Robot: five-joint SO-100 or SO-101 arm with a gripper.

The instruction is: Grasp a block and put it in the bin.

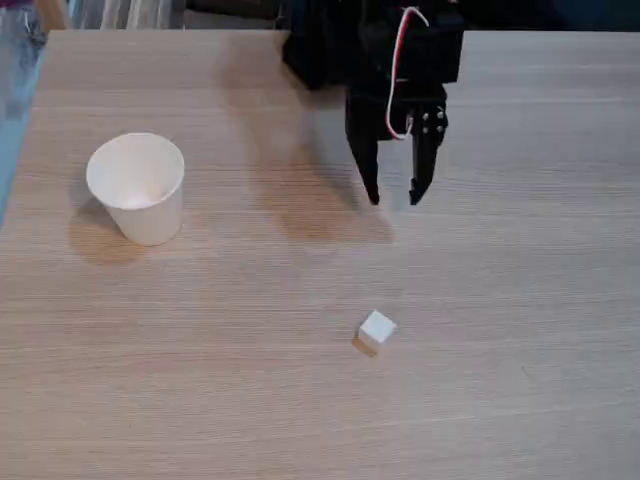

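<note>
A tiny white block (pixel 376 331) with a tan shadow lies on the wooden table, in the lower middle of the fixed view. The bin, a plain white paper cup (pixel 138 187), stands upright at the left with its round mouth facing up. My black gripper (pixel 394 199) hangs above the table at the upper middle, fingers pointing down and apart, nothing between them. It sits well behind the block and far right of the cup.
The light wood table (pixel 520 300) spans the whole view. The arm's black base (pixel 320 45) stands at the back edge. A pale blue floor strip (pixel 12 110) marks the table's left edge.
</note>
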